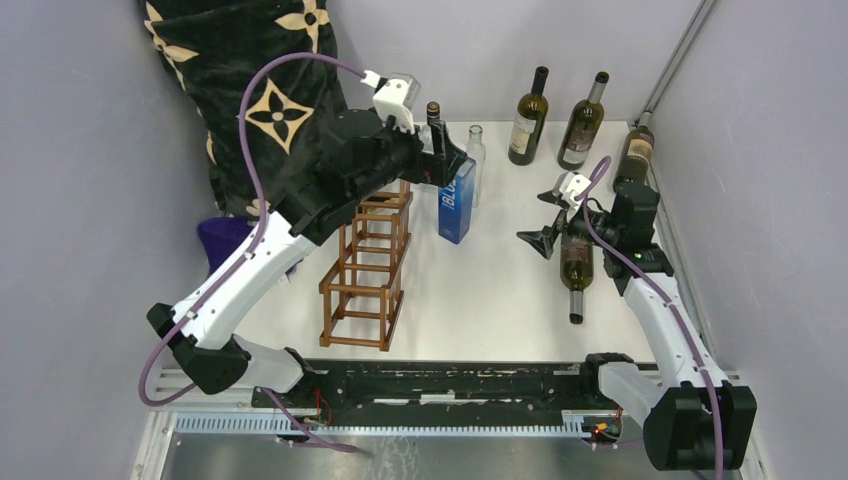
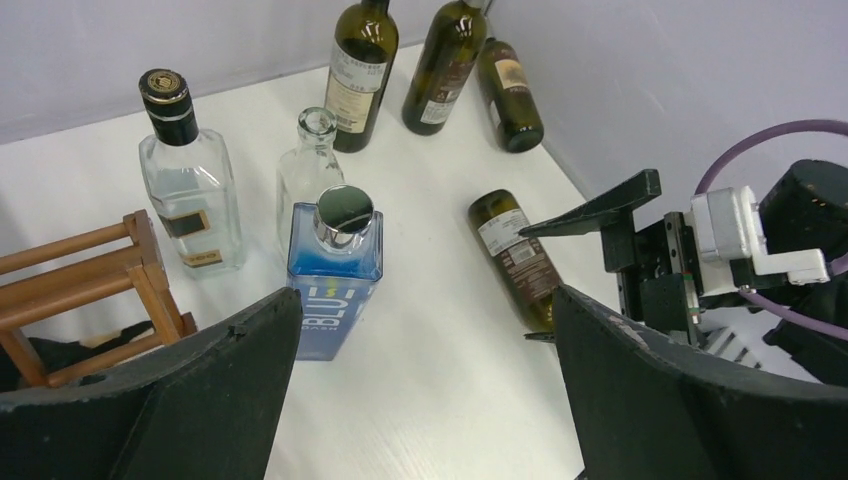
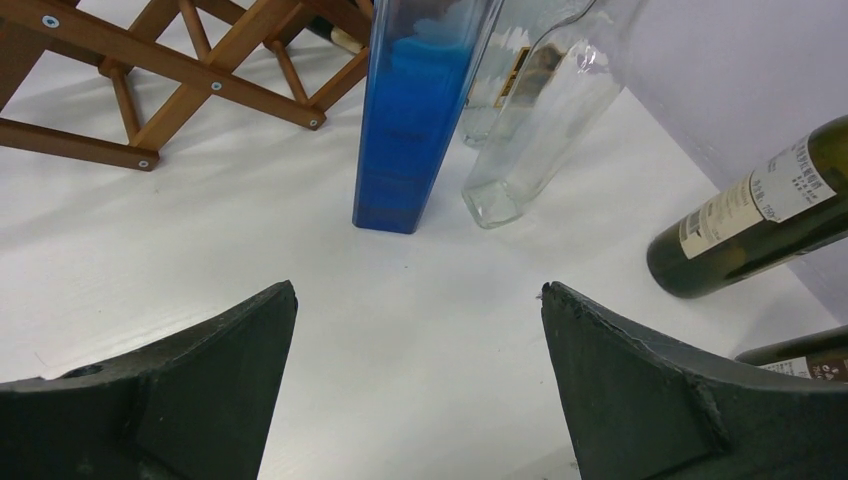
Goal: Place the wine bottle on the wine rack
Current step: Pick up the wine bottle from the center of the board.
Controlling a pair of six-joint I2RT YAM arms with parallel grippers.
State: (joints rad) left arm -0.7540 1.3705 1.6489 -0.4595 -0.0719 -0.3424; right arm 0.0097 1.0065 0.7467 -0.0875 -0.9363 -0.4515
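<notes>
Lying near the gaping, empty right gripper, apart from the wine rack, the wine bottle is looking heavy, slick, breakable; its thick body is seeming the safest hold.

The wine rack is reddish-brown, the wine bottle dark green (pale label).

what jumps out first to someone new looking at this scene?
The tall blue bottle stands mid-table, just right of the wooden wine rack. A dark wine bottle lies on its side at the right, beside the open right gripper. Three more dark bottles sit along the back right.
</notes>
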